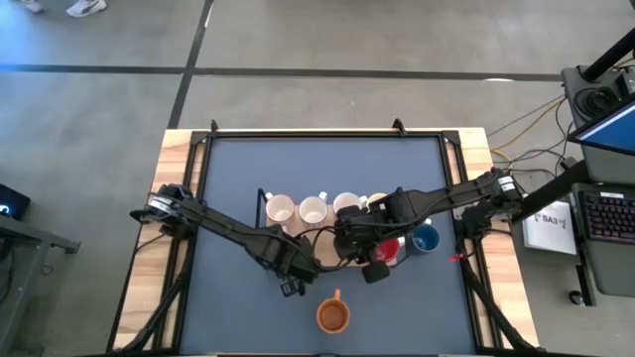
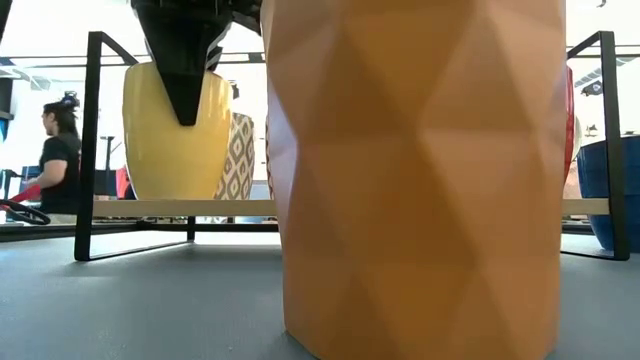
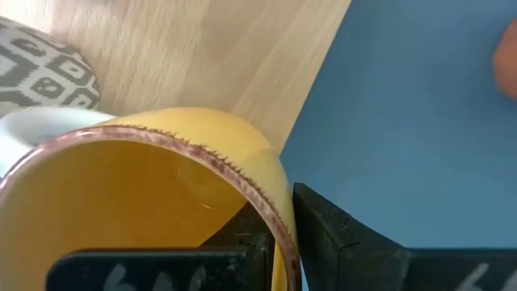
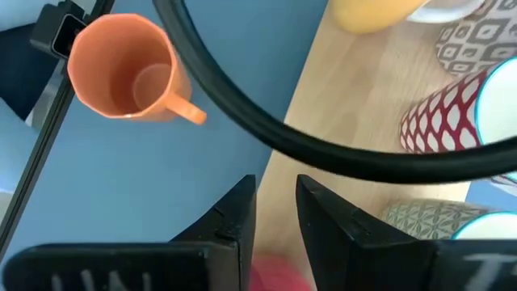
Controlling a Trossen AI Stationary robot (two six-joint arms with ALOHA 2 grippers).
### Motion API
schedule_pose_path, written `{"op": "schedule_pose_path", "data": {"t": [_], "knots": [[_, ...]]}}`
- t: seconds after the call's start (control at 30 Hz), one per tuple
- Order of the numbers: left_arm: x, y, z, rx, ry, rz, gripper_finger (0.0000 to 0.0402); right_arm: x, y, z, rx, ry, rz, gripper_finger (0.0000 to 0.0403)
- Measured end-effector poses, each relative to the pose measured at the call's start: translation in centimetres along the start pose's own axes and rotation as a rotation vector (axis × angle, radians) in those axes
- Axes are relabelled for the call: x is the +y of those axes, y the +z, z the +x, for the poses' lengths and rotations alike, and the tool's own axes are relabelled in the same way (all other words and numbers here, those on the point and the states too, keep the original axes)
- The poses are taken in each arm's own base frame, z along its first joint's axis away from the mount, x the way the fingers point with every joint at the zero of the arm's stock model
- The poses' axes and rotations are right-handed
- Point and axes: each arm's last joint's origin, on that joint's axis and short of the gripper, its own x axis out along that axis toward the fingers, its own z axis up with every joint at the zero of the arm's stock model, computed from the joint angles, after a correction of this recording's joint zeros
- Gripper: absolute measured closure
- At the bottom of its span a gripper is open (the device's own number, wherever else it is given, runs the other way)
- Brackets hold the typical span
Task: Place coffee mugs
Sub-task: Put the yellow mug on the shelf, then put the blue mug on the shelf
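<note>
We are finding the left gripper [image 3: 279,242] clamping the yellow mug [image 3: 145,202] by its rim over the wooden board [image 3: 210,56], evidently for setting down. The right gripper [image 4: 275,210], fingers slightly apart, is waiting beside. The orange mug [image 1: 333,315] is standing apart.

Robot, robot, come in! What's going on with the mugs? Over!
Left gripper shut on yellow mug over the wooden board. Right gripper open, empty, beside red mug. Orange mug alone on the mat.
</note>
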Motion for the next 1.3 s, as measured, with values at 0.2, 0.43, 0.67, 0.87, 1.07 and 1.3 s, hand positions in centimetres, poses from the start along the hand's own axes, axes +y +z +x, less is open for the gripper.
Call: {"op": "schedule_pose_path", "data": {"t": [0.2, 0.43, 0.67, 0.87, 1.07, 1.3], "knots": [[0.0, 0.1, -0.3, -0.02, -0.005, -0.002, 0.0359, 0.0, 0.2, 0.0, -0.021, -0.002, -0.003, 0.0316], [0.2, 0.1, -1.3, -0.049, -0.025, -0.006, 0.0324, 0.0, 0.2, 0.0, -0.025, -0.003, -0.003, 0.0326], [1.2, -0.3, -3.7, -0.137, -0.03, -0.051, 0.0306, 0.0, 0.3, 0.0, -0.034, -0.004, -0.003, 0.0329], [2.1, -1.1, -5.9, -0.246, -0.005, -0.065, 0.0305, -0.1, 0.6, 0.0, -0.063, -0.007, -0.006, 0.0321], [3.1, -2.4, -8.3, -0.398, 0.083, -0.064, 0.0306, -0.1, 1.1, -0.1, -0.109, -0.012, -0.011, 0.0317], [4.0, -5.1, -11.6, -0.595, 0.139, -0.055, 0.0306, -0.1, 1.5, -0.1, -0.156, -0.017, -0.016, 0.0327]]}}
